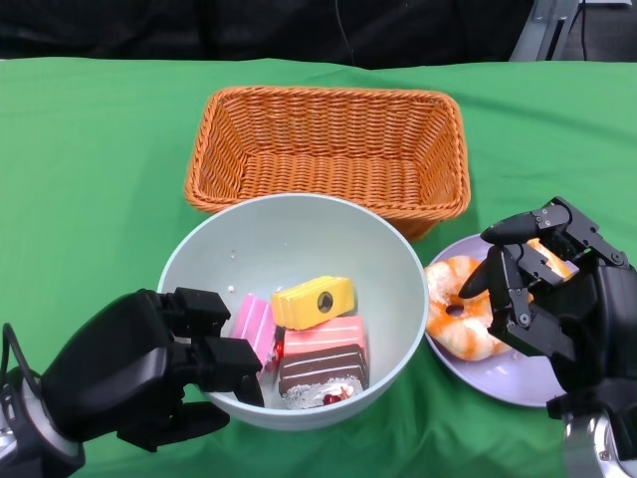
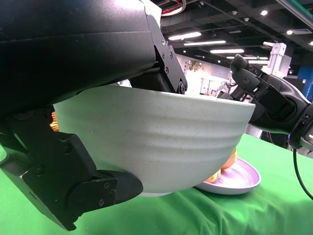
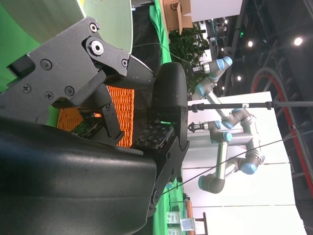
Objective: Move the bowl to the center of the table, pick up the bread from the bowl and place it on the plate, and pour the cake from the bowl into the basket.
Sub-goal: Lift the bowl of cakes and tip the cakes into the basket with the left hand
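Observation:
The pale green bowl (image 1: 299, 201) is held up off the table in front of the orange wicker basket (image 1: 328, 149). Inside it lie a yellow cake (image 1: 314, 302), a pink cake (image 1: 254, 327) and a pink-and-brown cake (image 1: 323, 356). My left hand (image 1: 149, 363) grips the bowl's near-left rim, fingers inside and thumb under the wall; the left wrist view shows the bowl (image 2: 156, 137) held this way. The bread (image 1: 460, 321) lies on the purple plate (image 1: 518, 380) right of the bowl. My right hand (image 1: 557, 294) hovers over the plate with its fingers apart, well above the bread.
A green cloth (image 1: 90, 179) covers the table. The basket has nothing in it and nearly touches the bowl's far rim. In the left wrist view the plate (image 2: 239, 178) shows beyond the bowl's base. The right wrist view shows the basket (image 3: 122, 112) past my fingers.

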You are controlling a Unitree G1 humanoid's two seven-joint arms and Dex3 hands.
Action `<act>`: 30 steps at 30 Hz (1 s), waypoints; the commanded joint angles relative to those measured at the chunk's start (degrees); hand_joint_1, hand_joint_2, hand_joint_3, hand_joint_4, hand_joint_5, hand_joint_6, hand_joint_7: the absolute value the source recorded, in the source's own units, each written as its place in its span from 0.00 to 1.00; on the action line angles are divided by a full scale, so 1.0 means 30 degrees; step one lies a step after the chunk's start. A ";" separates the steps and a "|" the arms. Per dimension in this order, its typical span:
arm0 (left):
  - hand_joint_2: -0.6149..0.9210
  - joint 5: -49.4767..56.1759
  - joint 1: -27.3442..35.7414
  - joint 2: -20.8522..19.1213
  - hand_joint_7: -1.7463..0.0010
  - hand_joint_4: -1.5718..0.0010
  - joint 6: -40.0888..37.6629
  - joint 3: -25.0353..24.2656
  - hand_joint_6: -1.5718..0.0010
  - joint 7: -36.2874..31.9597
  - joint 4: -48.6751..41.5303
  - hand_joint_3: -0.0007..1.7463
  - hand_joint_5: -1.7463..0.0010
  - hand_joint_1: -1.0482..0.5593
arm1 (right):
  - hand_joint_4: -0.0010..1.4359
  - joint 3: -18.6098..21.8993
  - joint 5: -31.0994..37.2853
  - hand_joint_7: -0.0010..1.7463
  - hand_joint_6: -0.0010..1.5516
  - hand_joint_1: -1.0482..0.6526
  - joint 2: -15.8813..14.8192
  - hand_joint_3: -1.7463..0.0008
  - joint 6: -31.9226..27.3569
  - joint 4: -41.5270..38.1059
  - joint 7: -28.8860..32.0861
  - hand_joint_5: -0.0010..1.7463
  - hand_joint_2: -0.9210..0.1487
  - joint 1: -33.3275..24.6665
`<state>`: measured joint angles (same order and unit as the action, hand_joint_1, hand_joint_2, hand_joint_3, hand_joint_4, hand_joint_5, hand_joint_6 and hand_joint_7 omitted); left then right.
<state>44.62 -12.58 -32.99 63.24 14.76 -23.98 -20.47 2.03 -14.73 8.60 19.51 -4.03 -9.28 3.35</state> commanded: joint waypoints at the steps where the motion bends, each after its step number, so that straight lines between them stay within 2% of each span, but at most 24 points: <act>1: 0.62 -0.0428 0.0023 -0.0045 0.41 0.45 0.0262 -0.0453 0.40 0.0139 0.0183 0.70 0.12 0.60 | 0.55 0.0157 0.0054 0.64 0.53 0.53 -0.0107 0.42 0.0201 -0.0086 0.0073 0.88 0.36 0.0186; 3: 0.62 -0.0436 0.0032 -0.0016 0.41 0.45 0.0283 -0.0496 0.40 0.0197 0.0182 0.70 0.12 0.60 | 0.55 0.0157 0.0055 0.64 0.53 0.53 -0.0107 0.42 0.0201 -0.0086 0.0073 0.88 0.36 0.0186; 4: 0.62 -0.1404 -0.0654 0.0168 0.41 0.45 0.0308 -0.0388 0.40 0.0656 -0.0092 0.70 0.12 0.60 | 0.55 0.0048 -0.0091 0.64 0.53 0.53 0.0117 0.42 0.0717 -0.0863 -0.0304 0.88 0.36 0.0201; 6: 0.71 -0.2741 -0.1506 0.0437 0.39 0.46 0.0366 -0.0304 0.41 0.1420 -0.0445 0.63 0.14 0.60 | 0.56 -0.0068 -0.0284 0.64 0.53 0.53 0.0406 0.42 0.1501 -0.1959 -0.0820 0.89 0.36 0.0261; 10: 0.74 -0.3592 -0.1680 0.0651 0.38 0.46 0.0502 -0.0480 0.42 0.2396 -0.0594 0.61 0.14 0.60 | 0.57 0.0009 -0.0349 0.64 0.53 0.53 0.0516 0.42 0.2105 -0.2612 -0.1119 0.88 0.36 0.0418; 11: 0.74 -0.4618 -0.3682 0.1587 0.38 0.46 -0.0263 -0.0169 0.42 0.3308 -0.1910 0.60 0.14 0.60 | 0.57 -0.0605 0.0516 0.64 0.53 0.53 0.0383 0.43 0.2379 -0.3000 -0.1355 0.88 0.36 -0.0046; 12: 0.74 -0.5403 -0.5206 0.2314 0.24 0.51 -0.0797 0.0034 0.50 0.4048 -0.2955 0.59 0.06 0.58 | 0.53 -0.1069 0.1172 0.67 0.49 0.55 0.0283 0.46 0.2615 -0.3310 -0.1525 0.89 0.32 -0.0392; 13: 0.74 -0.5970 -0.6256 0.2833 0.18 0.53 -0.1106 0.0132 0.54 0.4634 -0.3727 0.59 0.03 0.58 | 0.51 -0.1380 0.1626 0.69 0.48 0.55 0.0216 0.48 0.2803 -0.3537 -0.1628 0.90 0.30 -0.0619; 16: 0.74 -0.6580 -0.6983 0.3292 0.13 0.55 -0.1040 -0.0027 0.58 0.5540 -0.4540 0.58 0.00 0.57 | 0.49 -0.1572 0.1935 0.71 0.46 0.56 0.0174 0.50 0.3069 -0.3772 -0.1626 0.90 0.28 -0.0715; 18: 0.74 -0.6798 -0.7090 0.3378 0.12 0.55 -0.0932 -0.0113 0.58 0.5874 -0.4751 0.58 0.00 0.57 | 0.49 -0.1585 0.1980 0.72 0.46 0.56 0.0177 0.51 0.3149 -0.3822 -0.1613 0.90 0.27 -0.0716; 19: 0.74 -0.6751 -0.7921 0.3857 0.12 0.55 -0.0945 -0.0065 0.58 0.5743 -0.5847 0.58 0.00 0.57 | 0.49 -0.1743 0.2105 0.72 0.45 0.56 0.0118 0.51 0.3192 -0.3906 -0.1768 0.90 0.27 -0.0730; 21: 0.76 -0.6092 -0.8971 0.4305 0.20 0.53 -0.0748 -0.0073 0.53 0.5105 -0.7443 0.60 0.03 0.55 | 0.52 -0.1904 0.2278 0.73 0.46 0.53 0.0020 0.50 0.3335 -0.4132 -0.1918 0.90 0.28 -0.0693; 22: 0.76 -0.5910 -0.9216 0.4389 0.20 0.53 -0.0602 -0.0116 0.53 0.4975 -0.7931 0.61 0.03 0.55 | 0.52 -0.1949 0.2330 0.73 0.46 0.53 0.0003 0.50 0.3345 -0.4170 -0.1889 0.90 0.29 -0.0707; 30: 0.77 -0.5510 -0.9459 0.4460 0.21 0.53 0.0207 -0.0387 0.53 0.4776 -0.8836 0.62 0.04 0.56 | 0.52 -0.2045 0.2402 0.73 0.45 0.53 -0.0074 0.50 0.3409 -0.4220 -0.1785 0.89 0.28 -0.0743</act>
<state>28.22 -39.33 -19.36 62.52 14.81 -7.58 -46.89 -4.20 -7.92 9.02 28.86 -16.50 -14.84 1.39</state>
